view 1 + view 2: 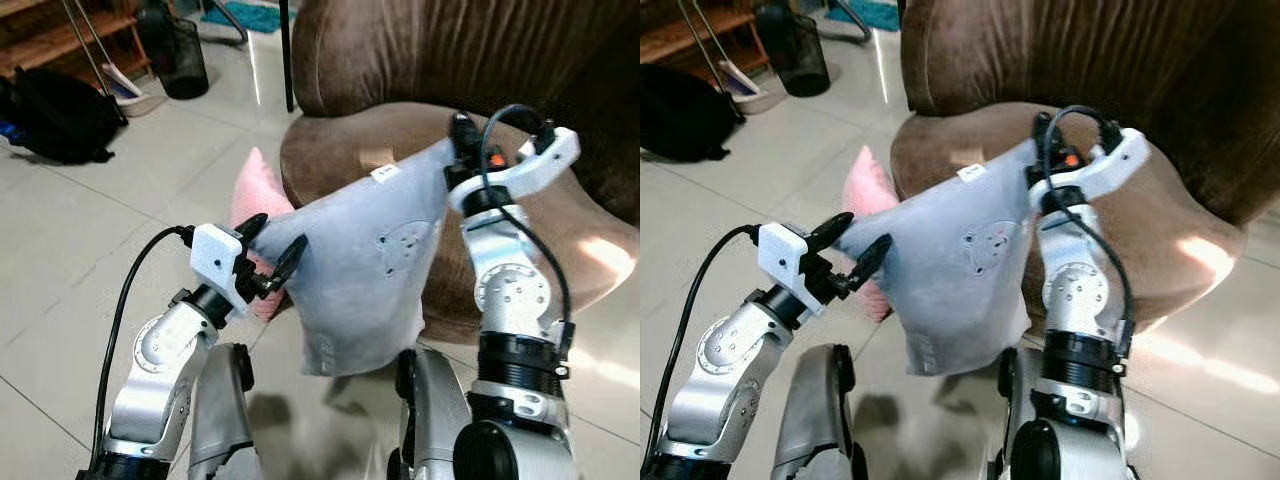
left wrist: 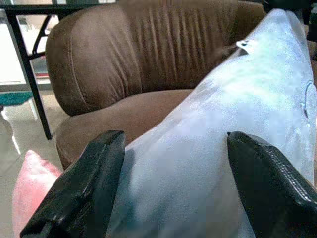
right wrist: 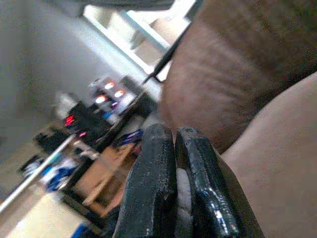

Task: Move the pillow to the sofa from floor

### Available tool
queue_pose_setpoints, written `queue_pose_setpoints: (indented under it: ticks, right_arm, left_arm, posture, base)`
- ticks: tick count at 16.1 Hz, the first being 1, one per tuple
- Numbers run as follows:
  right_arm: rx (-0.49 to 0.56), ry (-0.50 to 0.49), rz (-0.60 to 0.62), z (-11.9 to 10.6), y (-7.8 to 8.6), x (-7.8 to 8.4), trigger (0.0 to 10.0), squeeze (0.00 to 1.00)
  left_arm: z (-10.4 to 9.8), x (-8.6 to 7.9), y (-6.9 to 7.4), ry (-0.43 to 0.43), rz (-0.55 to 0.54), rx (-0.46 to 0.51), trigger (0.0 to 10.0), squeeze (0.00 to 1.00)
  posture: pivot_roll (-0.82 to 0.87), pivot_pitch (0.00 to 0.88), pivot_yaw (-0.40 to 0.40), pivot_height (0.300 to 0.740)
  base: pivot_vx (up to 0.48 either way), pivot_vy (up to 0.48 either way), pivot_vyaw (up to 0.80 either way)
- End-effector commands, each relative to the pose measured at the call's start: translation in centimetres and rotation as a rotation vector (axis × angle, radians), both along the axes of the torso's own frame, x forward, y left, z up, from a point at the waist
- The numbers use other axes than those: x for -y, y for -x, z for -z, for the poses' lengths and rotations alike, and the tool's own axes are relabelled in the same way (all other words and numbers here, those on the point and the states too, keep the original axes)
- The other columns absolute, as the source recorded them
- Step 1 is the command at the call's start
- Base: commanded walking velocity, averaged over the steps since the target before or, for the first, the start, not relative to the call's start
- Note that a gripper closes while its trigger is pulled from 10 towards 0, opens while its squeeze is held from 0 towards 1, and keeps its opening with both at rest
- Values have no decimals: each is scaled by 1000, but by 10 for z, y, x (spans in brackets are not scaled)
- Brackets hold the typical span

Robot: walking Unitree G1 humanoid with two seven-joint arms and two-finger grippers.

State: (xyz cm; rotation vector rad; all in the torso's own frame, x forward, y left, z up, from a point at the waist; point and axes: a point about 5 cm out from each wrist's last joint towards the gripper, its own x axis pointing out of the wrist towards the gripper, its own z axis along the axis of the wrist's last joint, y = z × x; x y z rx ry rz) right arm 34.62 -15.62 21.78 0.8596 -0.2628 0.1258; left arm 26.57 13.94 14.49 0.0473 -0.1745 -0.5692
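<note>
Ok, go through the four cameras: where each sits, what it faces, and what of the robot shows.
Left eye view: on the head, looking down at the grey pillow held before the brown sofa; both silver arms show.
Right eye view: same head, same scene; the pink pillow lies on the floor.
Left wrist view: along the left pincer, its open fingers astride the grey pillow, facing the sofa.
Right wrist view: along the right pincer, shut on a pillow corner beside the sofa.
Shared: sofa in all.

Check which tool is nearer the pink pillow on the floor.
Left. The left tool sits at the grey pillow's corner, just in front of the pink pillow. The right tool pinches the far corner over the brown sofa.
</note>
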Motion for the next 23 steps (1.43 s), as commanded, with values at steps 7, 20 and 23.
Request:
queue_pose_setpoints:
  ticks: [7, 20, 23]
  right_arm:
    - [125, 135, 162, -70, -17, 14, 10000, 0]
    - [212, 203, 230, -108, -17, 17, 10000, 0]
    - [196, 232, 259, -103, -20, 20, 10000, 0]
  left_arm:
    - [-10, -2, -6, -43, -121, 49, 10000, 0]
    - [-28, 5, -9, -52, -169, 91, 10000, 0]
    - [-29, 4, -12, -59, -186, 94, 10000, 0]
  posture:
    - [7, 0, -9, 485]
    - [6, 16, -9, 580]
    - [6, 17, -9, 610]
  base:
    - [0, 0, 0]
    - [0, 0, 0]
    - [0, 0, 0]
